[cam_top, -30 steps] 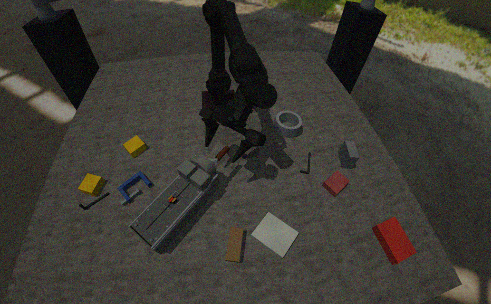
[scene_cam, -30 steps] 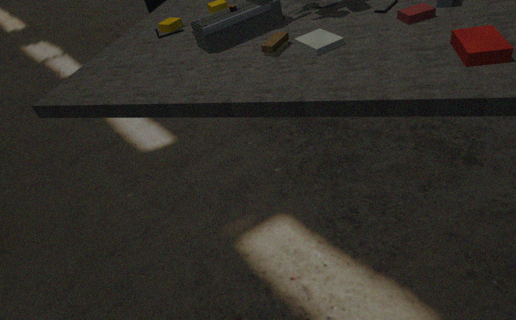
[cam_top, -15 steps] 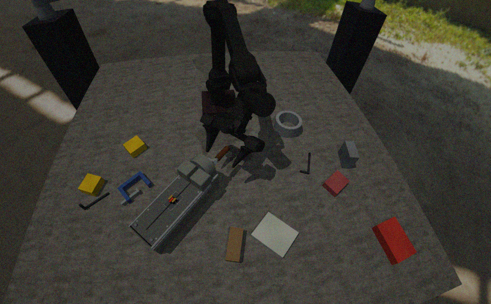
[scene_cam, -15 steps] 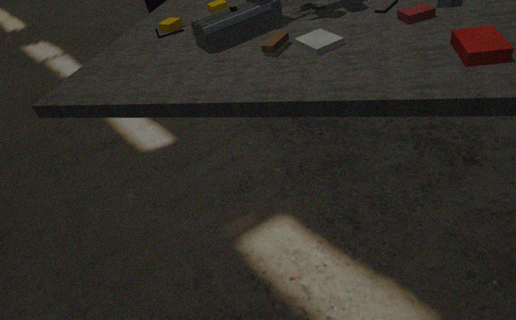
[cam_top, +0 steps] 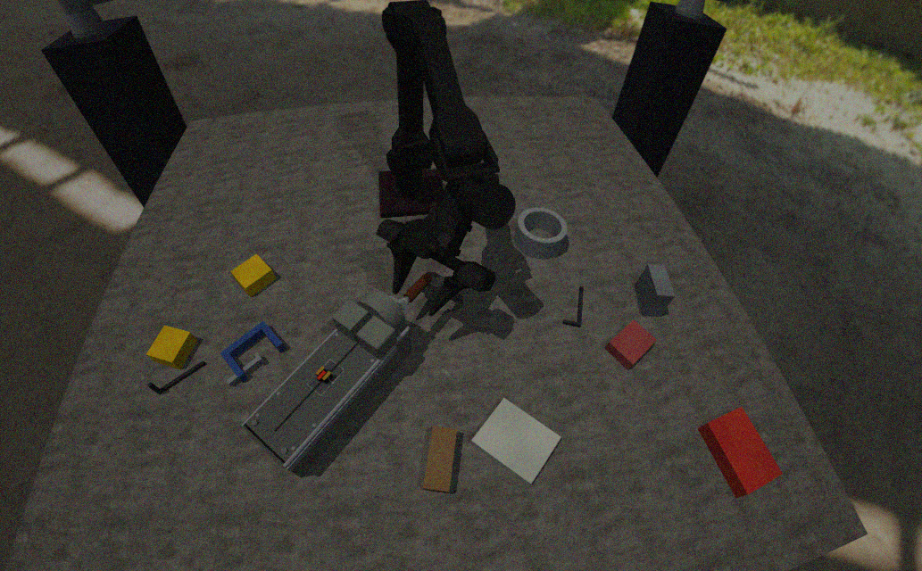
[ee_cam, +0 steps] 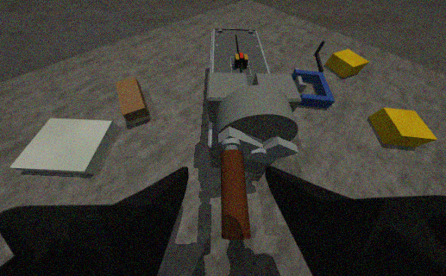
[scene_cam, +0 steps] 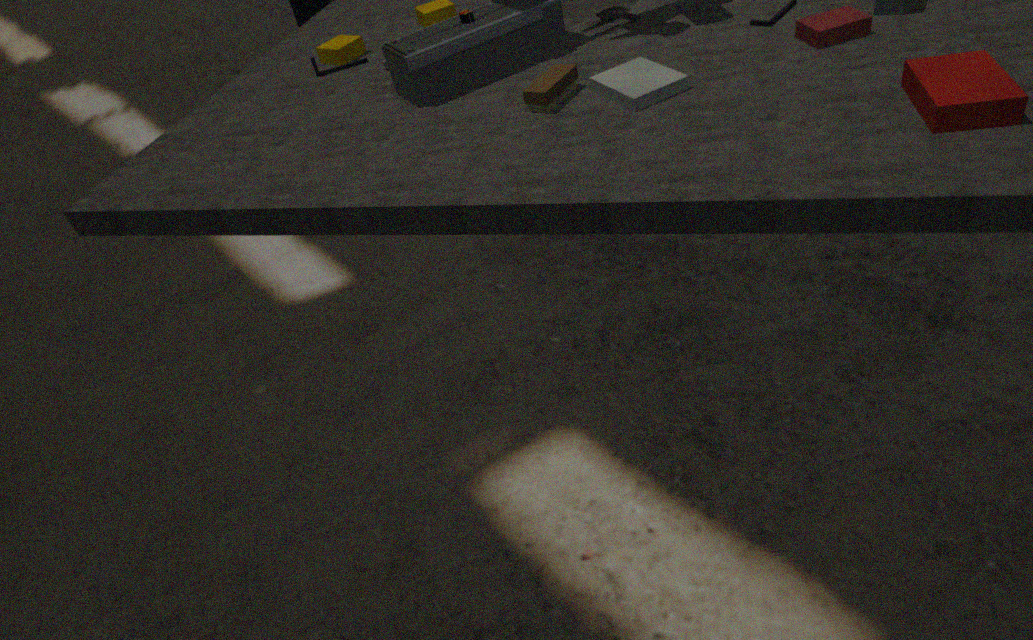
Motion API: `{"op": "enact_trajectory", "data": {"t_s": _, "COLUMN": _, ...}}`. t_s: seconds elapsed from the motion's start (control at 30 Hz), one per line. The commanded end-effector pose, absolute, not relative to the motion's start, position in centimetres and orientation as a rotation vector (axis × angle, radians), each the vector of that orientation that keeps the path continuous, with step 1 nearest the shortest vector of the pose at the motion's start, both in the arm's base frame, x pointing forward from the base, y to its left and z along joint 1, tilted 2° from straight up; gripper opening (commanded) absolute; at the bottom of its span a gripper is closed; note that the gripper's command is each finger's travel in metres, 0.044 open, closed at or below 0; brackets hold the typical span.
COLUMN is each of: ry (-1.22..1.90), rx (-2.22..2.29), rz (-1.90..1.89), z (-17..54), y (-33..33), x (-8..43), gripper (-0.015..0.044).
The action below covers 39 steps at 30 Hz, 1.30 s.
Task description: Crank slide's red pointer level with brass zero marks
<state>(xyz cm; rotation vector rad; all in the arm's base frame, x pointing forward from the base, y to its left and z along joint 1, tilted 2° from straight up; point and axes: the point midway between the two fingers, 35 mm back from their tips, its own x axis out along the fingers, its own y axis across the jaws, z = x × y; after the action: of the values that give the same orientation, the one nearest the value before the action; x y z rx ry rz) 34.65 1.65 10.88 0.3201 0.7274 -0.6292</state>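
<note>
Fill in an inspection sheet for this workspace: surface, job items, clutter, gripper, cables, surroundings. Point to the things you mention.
Surface: grey-brown, rough-textured tabletop (cam_top: 351, 510) (scene_cam: 504, 170).
Job items: crank handle (cam_top: 418, 285) (ee_cam: 235, 194) between the fingers; red pointer (cam_top: 320, 375) (ee_cam: 241, 55) near the brass marks, exact level unclear.
Clutter: blue clamp (cam_top: 243, 345) (ee_cam: 325, 88), two yellow blocks, two hex keys, grey ring, white slab, brown, red and grey blocks.
Gripper: open (cam_top: 414, 301) (ee_cam: 227, 170), astride the handle.
Cables: nothing seen.
Surroundings: two dark pillars, sunlit patches, grass.
</note>
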Motion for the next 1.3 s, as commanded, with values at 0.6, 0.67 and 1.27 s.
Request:
{"op": "enact_trajectory", "data": {"t_s": 0.6, "ry": 0.728, "rx": 0.319, "rz": -0.637, "z": 10.6, "y": 1.6, "x": 34.6, "gripper": 0.0000}}
{"op": "enact_trajectory", "data": {"t_s": 0.67, "ry": 0.728, "rx": 0.319, "rz": -0.637, "z": 10.5, "y": 1.7, "x": 34.6, "gripper": 0.0000}}
{"op": "enact_trajectory", "data": {"t_s": 1.27, "ry": 0.728, "rx": 0.319, "rz": -0.637, "z": 8.5, "y": 2.1, "x": 35.1, "gripper": 0.0000}}
